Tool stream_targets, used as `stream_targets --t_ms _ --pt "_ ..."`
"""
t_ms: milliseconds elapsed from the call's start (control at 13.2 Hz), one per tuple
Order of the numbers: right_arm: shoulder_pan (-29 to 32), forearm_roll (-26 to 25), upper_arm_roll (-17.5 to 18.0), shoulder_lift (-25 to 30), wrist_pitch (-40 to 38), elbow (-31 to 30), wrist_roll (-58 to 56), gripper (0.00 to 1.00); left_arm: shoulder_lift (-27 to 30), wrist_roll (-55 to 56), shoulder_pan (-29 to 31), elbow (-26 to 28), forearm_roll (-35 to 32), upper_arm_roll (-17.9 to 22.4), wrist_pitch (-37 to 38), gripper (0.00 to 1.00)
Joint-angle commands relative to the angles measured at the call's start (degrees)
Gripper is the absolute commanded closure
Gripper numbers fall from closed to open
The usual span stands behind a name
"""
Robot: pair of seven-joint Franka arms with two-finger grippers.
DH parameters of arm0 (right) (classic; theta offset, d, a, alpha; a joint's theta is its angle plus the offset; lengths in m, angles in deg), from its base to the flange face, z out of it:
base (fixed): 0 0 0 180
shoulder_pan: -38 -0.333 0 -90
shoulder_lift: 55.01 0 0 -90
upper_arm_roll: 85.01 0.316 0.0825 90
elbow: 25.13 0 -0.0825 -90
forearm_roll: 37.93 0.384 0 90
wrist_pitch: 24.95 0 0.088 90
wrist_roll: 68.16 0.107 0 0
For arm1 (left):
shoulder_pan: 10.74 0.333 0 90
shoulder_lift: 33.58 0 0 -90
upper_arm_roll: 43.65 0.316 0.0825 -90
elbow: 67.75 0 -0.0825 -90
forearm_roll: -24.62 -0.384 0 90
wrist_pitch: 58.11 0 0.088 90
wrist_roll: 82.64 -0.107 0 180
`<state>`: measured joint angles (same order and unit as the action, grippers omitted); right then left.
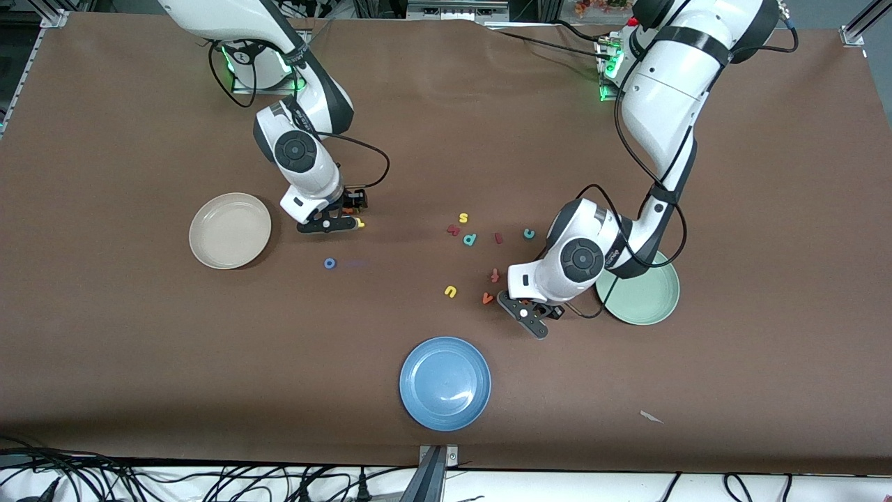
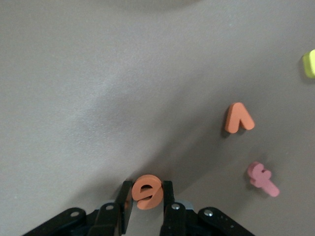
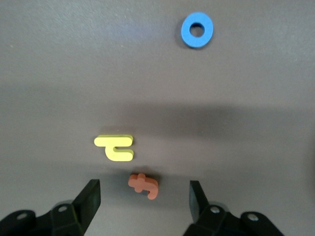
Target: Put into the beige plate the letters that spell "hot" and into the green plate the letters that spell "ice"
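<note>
So the left pincer (image 2: 147, 196) is pinching the orange e (image 2: 147, 191); lift straight, carry it over the green plate (image 1: 658, 310). Right pincer (image 3: 145, 199) sits spread around the orange t (image 3: 143, 185).

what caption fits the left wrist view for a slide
Left end effector with its fingers against the orange e on the table, orange v and pinkish t-shaped letter lying nearby.

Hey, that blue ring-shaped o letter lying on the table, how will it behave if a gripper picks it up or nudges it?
The blue o looks like thin foam, so probably light and slightly squashy. Lying flat on the table, it should slide rather than roll.
</note>
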<state>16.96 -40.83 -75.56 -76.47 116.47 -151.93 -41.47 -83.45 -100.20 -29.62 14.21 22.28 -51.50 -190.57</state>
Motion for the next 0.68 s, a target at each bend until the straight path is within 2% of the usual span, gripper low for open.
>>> stream_targets --t_ms 0,379,606 --pt "-0.32 -0.88 0.04 -0.68 1.49 -0.81 2.05 0.27 1.43 0.95 -0.19 -0.49 -1.79 0.73 1.58 1.00" --pt "-0.33 -0.88 0.04 -2.17 3.15 -1.51 2.75 0.27 6.88 -0.27 5.77 -0.49 -2.05 0.73 15.01 1.00" --pt "-0.33 -0.88 0.04 -2.35 4.30 -2.04 4.16 0.27 8.64 -1.77 10.78 1.87 -2.05 0.73 18.64 1.00"
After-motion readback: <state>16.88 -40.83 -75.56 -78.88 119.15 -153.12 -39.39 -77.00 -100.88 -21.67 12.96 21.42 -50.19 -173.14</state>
